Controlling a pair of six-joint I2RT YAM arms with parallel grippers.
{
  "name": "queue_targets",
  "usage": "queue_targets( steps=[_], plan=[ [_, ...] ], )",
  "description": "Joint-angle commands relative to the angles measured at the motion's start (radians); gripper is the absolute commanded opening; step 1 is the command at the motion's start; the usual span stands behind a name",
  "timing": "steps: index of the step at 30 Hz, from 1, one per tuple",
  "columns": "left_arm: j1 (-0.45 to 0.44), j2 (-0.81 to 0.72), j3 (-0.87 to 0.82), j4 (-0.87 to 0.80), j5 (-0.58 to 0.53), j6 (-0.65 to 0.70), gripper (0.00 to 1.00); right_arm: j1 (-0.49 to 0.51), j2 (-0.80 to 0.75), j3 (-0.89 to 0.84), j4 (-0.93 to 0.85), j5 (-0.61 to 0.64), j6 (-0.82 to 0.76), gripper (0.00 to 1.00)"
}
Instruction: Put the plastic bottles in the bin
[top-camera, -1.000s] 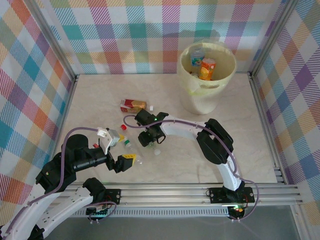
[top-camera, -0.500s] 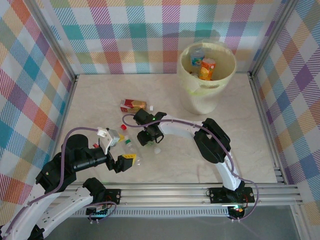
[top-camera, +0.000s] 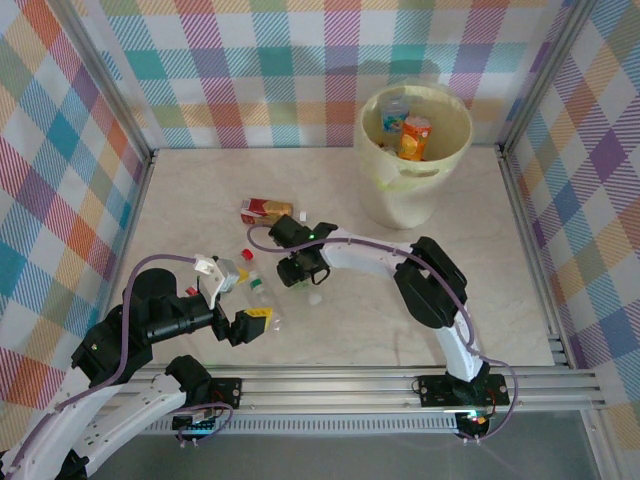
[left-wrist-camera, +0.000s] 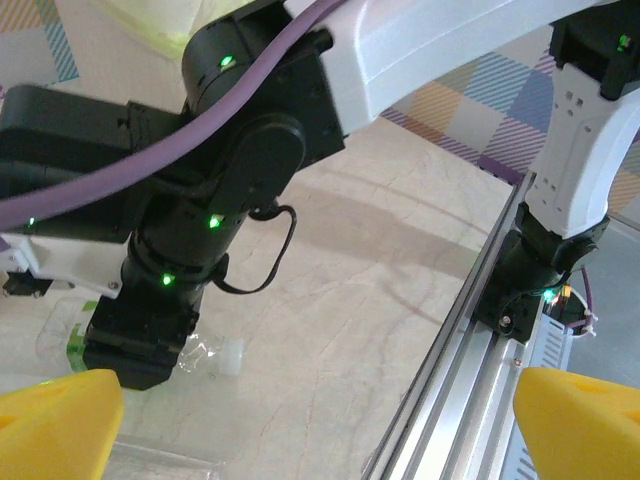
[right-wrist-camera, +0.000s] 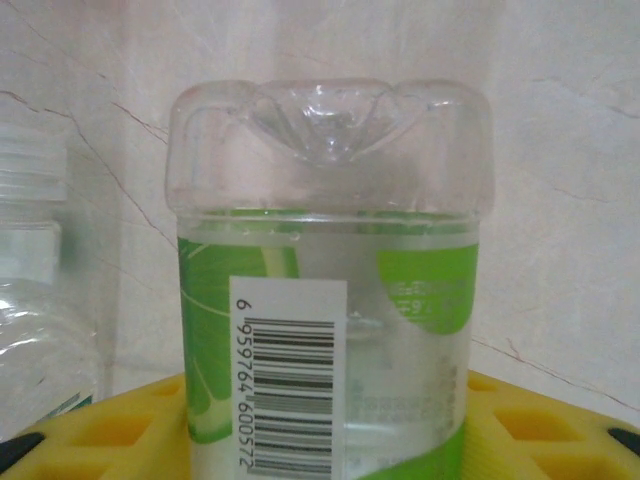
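free: table (top-camera: 520, 300) near right | blocked: right arm (top-camera: 370, 260) across centre; bottles (top-camera: 258, 288) left-centre; bin (top-camera: 440, 190) far right

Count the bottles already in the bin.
2 in the bin: an orange-labelled bottle near the middle, a clear bottle just left and behind it. More may lie hidden beneath.

I see a pale marbled table top (top-camera: 190, 190), closed in on the left, right and far sides by walls of pastel plaid cloth (top-camera: 260, 70). A silver metal post (top-camera: 107, 80) leans up at the far left corner. Silver slotted rails (top-camera: 350, 385) run along the near edge. In the left wrist view they slant beside the marbled surface.
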Motion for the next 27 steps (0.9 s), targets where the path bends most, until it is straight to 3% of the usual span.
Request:
queue_targets(
  steps=[1,27],
  plan=[
    [-0.008,-0.003,-0.006,0.022,0.0,-0.006,1.0,-0.028,-0.102,-0.011,0.034,-0.009,0.011,0.53],
    [-0.008,-0.039,-0.022,0.054,-0.025,-0.023,1.0,-0.208,-0.475,0.055,0.163,-0.023,-0.098,0.53]
  ],
)
